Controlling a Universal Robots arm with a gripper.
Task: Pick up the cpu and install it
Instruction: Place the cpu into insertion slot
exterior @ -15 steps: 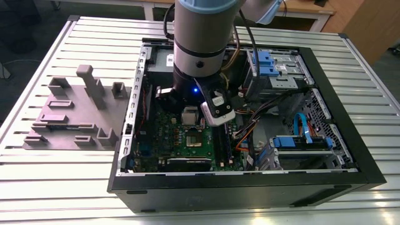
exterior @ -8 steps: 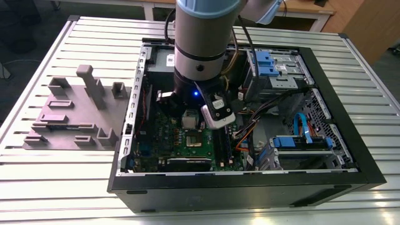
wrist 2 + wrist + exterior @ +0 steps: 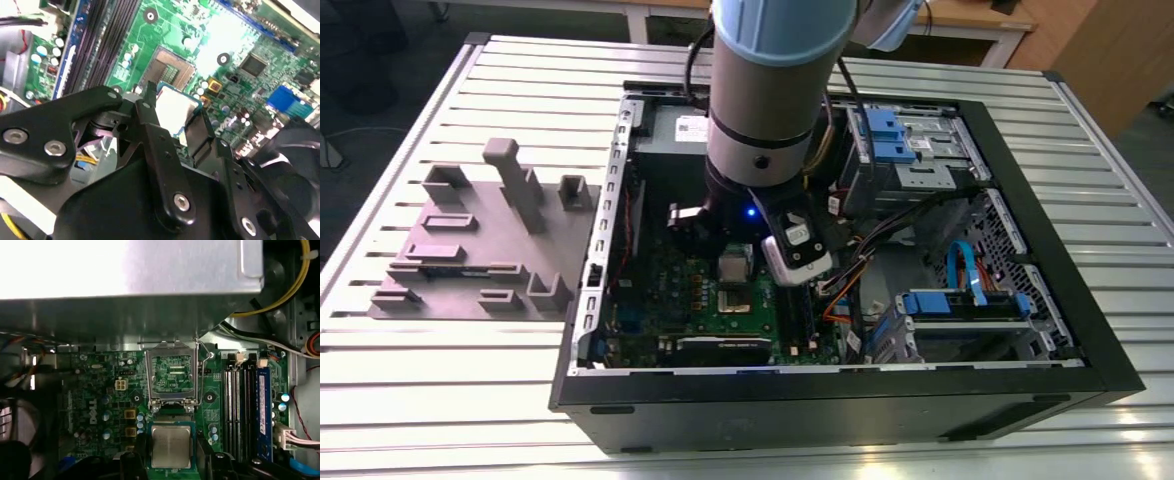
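Clamped on the cpu (image 3: 171,445) by two opposite edges: so stands the pincer (image 3: 174,111) in both wrist views, with the black fingers (image 3: 150,130) pressing the chip from either side. Held flat just beside the open socket (image 3: 171,70), seemingly a little above the board; hard to tell whether already over it. Behind the socket, the hinged metal frame (image 3: 171,371), lifted upright. For this step, probably best to hold the chip level and square to the socket, to match corners before any contact, and to use no force at all, since the socket looks like a field of fine pins, easy to bend. Smooth dull-silver lid on the cpu with a thin pale-green rim; matte black links with bright screws on the pincer. Around, a green motherboard (image 3: 90,385) crowded with small round capacitors, and long dark memory slots (image 3: 240,410) near. All inside a black computer case (image 3: 854,400) lying on a ribbed metal tabletop (image 3: 454,400), beside a grey moulded fixture (image 3: 467,250).
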